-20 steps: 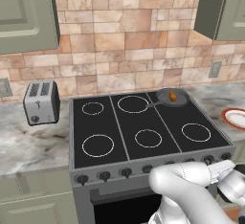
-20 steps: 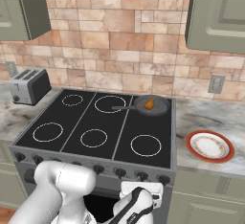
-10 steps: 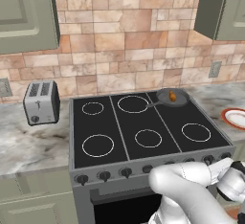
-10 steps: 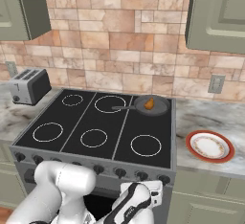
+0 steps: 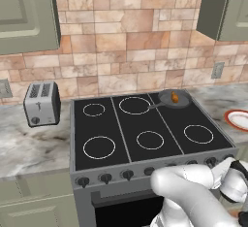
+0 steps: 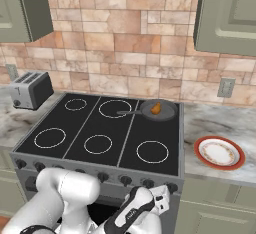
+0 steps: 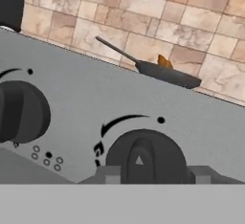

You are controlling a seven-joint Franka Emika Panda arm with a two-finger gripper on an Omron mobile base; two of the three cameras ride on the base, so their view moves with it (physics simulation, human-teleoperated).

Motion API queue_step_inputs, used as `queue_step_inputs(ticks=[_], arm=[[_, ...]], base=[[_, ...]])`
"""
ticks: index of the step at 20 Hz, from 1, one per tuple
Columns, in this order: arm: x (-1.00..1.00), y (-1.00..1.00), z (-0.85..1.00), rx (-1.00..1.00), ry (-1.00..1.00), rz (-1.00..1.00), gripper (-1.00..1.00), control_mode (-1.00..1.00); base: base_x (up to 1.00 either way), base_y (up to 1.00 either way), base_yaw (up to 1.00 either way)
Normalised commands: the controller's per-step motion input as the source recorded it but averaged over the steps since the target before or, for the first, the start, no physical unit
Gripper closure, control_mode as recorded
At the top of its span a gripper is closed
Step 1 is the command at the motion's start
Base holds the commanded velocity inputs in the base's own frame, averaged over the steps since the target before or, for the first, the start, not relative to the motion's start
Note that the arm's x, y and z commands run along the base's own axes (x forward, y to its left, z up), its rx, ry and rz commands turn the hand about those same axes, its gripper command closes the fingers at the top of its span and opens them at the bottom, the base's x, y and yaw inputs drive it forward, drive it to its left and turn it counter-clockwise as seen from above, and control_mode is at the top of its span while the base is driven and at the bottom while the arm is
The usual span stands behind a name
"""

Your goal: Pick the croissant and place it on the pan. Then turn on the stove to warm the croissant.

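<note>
The croissant [image 6: 156, 108] sits inside the pan [image 6: 159, 111] on the back right burner of the stove [image 6: 80, 128], just right of centre in the right base view; in the hand view both appear in the upper middle, above the grey front panel. So the placing looks done, and the thing to handle now is a knob.

In the hand view a dark round knob [image 7: 146, 157] sits at the bottom centre, with a small pale arrow on its raised face. The gripper [image 7: 155, 174] has its fingertips [image 7: 109, 174] on either side of the knob, jaws spread roughly to the knob's width. Whether the pads press on it or stand just clear, I cannot tell.

The knob is probably rigid, smooth plastic, so it may slip under a light pinch. The best hold is likely across its raised middle ridge, squarely, then a turn about its axis. A second knob [image 7: 21, 111] sits at the left edge.
</note>
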Motion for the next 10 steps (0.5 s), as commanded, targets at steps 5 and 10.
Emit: queue_step_inputs(ticks=[5,10], arm=[[0.00,0.28,0.19,-0.23,0.08,0.08,1.00,-1.00],[0.00,0.30,0.12,-0.24,0.10,0.11,1.00,-1.00]], base=[[0.00,0.00,0.00],[0.00,0.00,0.00]])
